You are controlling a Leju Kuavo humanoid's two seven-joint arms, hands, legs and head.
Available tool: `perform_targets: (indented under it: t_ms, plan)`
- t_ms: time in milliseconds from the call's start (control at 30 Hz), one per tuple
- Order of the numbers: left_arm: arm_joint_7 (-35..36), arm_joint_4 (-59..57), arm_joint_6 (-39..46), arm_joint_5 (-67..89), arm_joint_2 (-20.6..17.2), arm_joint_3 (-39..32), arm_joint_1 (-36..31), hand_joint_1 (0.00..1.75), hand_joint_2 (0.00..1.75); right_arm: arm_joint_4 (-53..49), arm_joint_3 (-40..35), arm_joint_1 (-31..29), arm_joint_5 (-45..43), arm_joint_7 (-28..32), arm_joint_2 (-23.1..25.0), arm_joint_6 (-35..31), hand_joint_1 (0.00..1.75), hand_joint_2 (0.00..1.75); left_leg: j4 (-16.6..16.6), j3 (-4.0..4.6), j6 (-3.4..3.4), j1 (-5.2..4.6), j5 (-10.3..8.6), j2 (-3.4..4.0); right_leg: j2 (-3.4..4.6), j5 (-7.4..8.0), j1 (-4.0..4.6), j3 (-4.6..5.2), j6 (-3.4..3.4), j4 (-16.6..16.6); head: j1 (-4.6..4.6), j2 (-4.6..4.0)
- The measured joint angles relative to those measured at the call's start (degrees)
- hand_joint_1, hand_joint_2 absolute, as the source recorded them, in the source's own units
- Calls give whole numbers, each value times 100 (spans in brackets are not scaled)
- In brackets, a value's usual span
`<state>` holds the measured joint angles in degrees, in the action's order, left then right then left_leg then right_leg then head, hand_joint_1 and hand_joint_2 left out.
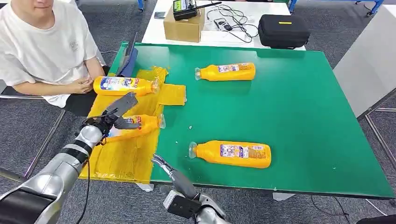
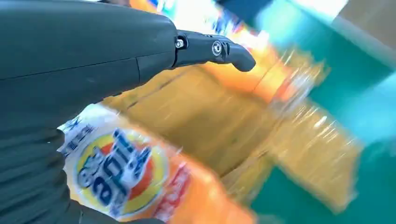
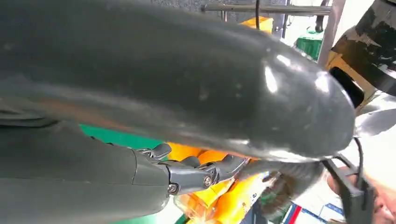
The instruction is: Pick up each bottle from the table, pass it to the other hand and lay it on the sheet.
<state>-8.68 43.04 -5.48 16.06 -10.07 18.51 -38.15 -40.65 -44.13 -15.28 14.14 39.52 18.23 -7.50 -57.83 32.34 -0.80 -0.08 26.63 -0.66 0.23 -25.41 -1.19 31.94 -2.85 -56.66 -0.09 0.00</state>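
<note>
Left arm reaching forward over the yellow sheet (image 1: 122, 158) at the left end of the green table (image 1: 299, 107). The left hand (image 1: 115, 116) grips an orange detergent bottle (image 1: 135, 127) at its base end, thumb and fingers wrapped round it; the bottle is tilted, cap end pointing right, just above or touching the sheet, which of the two cannot be told. The left wrist view shows the bottle's label (image 2: 122, 173) close under the hand's grey cover. A second bottle (image 1: 123, 86) lies on the far part of the sheet, cap to the right. Two more bottles lie on bare table: one far (image 1: 226, 72), one near (image 1: 231, 153), both caps to the left. The right hand (image 1: 173, 176) hangs at the table's near edge, holding nothing, fingers extended and apart. A seated person (image 1: 44, 46) is at far left.
</note>
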Motion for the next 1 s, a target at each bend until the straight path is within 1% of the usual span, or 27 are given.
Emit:
perform_targets:
  t_ms: [67, 200, 233, 267, 333, 400, 500, 600, 667, 733, 800, 933, 1000]
  plan:
    - [-179, 339, 148, -262, 35, -96, 257, 0, 175, -2, -2, 4, 0, 0, -4, -52, 0, 0, 0, 0, 0, -1, 0, 0, 1, 0, -1, 1, 0, 1, 0, 0]
    - [-299, 949, 251, -378, 44, -162, 749, 0, 175, -2, -2, 37, -46, 0, -31, -123, 0, 0, 0, 3, 0, -1, 1, 1, 0, -1, -1, 4, -1, 2, 0, 0]
    - [-362, 1131, 305, -391, 41, -190, 862, 0, 175, -6, 0, 54, -21, 0, -44, -237, 0, 0, 0, 4, 0, -1, 1, 0, 0, -1, -1, 4, -1, 3, 0, 0]
    - [-448, 1327, 400, -404, 39, -216, 1000, 0, 175, -42, -2, 83, 99, 0, -64, -465, 0, 175, 0, 4, 0, -1, 1, 0, 0, -1, -1, 5, -1, 4, 2, 0]
    - [-631, 1868, 669, -497, 41, -318, 1311, 0, 175, -244, -2, 175, 456, 0, -153, -1145, 0, 175, 0, 4, 0, -1, 2, 1, 1, -1, 0, 5, -1, 4, 2, 0]
    - [-805, 2574, 928, -776, 89, -465, 1747, 0, 175, -628, 2, 301, 995, -48, -349, -2000, 0, 175, 0, 4, -2, -5, 4, 6, 1, -1, -3, 6, -1, 5, -2, 0]
    - [-1079, 3756, 1199, -1373, 301, -731, 2619, 0, 175, -1515, 161, 605, 1642, -408, -788, -2552, 0, 175, 0, 4, -3, -13, 9, 6, 2, -3, -11, 6, -2, 13, -2, 0]
    - [-1324, 4682, 1484, -1606, 552, -887, 3536, 0, 175, -2268, 523, 1001, 2307, -837, -1154, -2852, 0, 175, 0, 7, -12, -17, 17, 6, 2, -4, -13, 7, -3, 24, 0, 0]
    - [-1396, 5102, 1586, -1672, 695, -955, 3995, 0, 175, -2615, 799, 1225, 2489, -940, -1329, -2937, 0, 175, 0, 12, -14, -17, 18, 3, 1, -4, -14, 9, -3, 26, 2, 0]
    - [-1422, 5370, 1615, -1704, 782, -1005, 4250, 0, 175, -2846, 960, 1360, 2546, -971, -1434, -2964, 0, 175, 0, 13, -14, -17, 18, 3, 1, -4, -14, 9, -3, 27, 0, 0]
    - [-1453, 5576, 1713, -1711, 877, -1066, 4417, 0, 175, -3003, 1098, 1465, 2838, -1172, -1495, -3093, 0, 175, 1, 11, -15, -17, 18, 4, 1, -3, -12, 7, -3, 27, -2, 0]
    - [-1720, 6022, 2019, -1266, 1054, -1149, 4873, 0, 175, -3288, 1579, 1750, 3833, -1839, -1661, -3176, 0, 175, 1, 7, -15, -16, 16, 3, 0, -3, -12, 4, -3, 25, -2, 0]
    - [-1654, 6225, 1960, -1020, 1082, -1152, 5051, 0, 175, -3364, 1795, 1810, 4322, -2386, -1814, -2902, 0, 175, 1, 7, -16, -17, 15, 2, 0, -2, -13, 2, -3, 25, -2, 0]
